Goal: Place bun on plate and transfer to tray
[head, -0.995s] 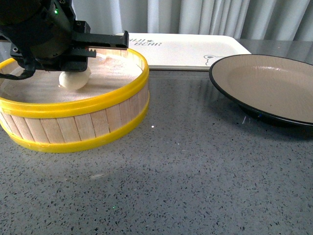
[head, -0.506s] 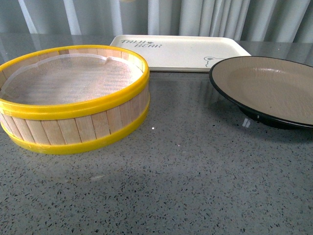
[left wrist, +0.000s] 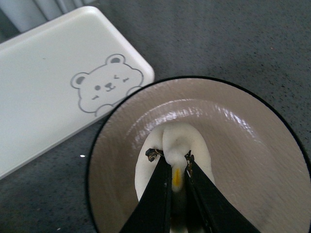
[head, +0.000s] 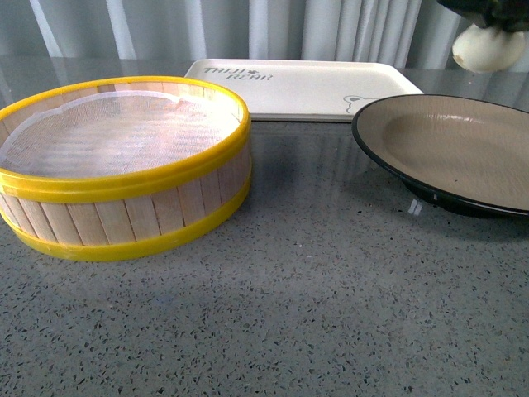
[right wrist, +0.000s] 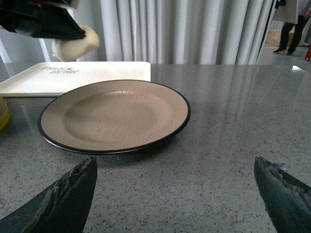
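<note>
My left gripper (head: 489,23) is shut on the white bun (head: 489,48) and holds it in the air above the far side of the plate (head: 446,141). In the left wrist view the black fingers (left wrist: 156,189) pinch the bun (left wrist: 179,141) at its top, and it hangs over the plate's beige inside (left wrist: 243,145). The cream tray (head: 306,87) with the bear drawing lies behind the plate and also shows in the left wrist view (left wrist: 43,92). My right gripper (right wrist: 175,165) is open and empty, low over the table in front of the plate (right wrist: 114,114). The right wrist view also shows the held bun (right wrist: 75,46).
A round wooden steamer basket (head: 124,178) with a yellow rim stands at the left on the grey speckled table, with only a white cloth inside. Grey curtains hang behind the table.
The left gripper lifted the bun out of the steamer basket, left the front view, and now holds it over the plate at the upper right.
</note>
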Action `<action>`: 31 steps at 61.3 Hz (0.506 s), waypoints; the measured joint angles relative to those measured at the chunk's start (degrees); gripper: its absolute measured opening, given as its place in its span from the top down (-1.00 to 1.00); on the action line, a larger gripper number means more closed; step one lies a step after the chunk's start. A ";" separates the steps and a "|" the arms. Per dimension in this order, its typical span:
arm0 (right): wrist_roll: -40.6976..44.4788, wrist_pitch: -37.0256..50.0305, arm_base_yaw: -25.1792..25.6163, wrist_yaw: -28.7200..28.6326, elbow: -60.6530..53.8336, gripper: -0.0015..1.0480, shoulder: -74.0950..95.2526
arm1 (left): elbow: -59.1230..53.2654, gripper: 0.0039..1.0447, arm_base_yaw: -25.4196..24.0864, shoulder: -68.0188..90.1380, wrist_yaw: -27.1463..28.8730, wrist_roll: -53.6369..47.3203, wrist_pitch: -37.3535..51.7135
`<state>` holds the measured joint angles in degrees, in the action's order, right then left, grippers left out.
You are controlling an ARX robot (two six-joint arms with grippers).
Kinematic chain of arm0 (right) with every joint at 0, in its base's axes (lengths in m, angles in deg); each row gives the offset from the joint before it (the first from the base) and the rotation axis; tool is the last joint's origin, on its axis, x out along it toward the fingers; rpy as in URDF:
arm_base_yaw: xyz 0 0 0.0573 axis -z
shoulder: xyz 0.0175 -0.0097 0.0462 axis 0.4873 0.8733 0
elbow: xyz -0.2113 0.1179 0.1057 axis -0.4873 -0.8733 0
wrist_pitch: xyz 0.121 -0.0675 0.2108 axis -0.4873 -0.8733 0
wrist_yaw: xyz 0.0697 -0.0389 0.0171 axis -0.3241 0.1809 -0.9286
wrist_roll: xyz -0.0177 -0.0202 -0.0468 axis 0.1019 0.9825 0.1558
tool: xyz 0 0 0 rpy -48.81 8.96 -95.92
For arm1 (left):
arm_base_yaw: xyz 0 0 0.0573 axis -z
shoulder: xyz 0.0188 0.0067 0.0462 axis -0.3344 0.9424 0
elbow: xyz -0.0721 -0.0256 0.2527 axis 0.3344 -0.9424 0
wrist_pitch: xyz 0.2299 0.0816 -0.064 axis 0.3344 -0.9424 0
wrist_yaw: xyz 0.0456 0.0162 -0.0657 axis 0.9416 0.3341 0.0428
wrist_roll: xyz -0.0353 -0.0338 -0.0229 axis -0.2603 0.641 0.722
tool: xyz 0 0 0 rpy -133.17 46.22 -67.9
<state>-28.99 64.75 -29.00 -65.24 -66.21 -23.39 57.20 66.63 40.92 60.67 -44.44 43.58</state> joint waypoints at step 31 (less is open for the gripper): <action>-0.02 0.00 0.00 0.00 0.00 -0.83 0.00 | 6.69 0.92 1.07 9.40 -0.20 -2.27 -2.19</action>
<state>-29.01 64.75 -29.00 -65.24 -66.21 -23.39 63.89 67.70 50.32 60.48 -46.71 41.40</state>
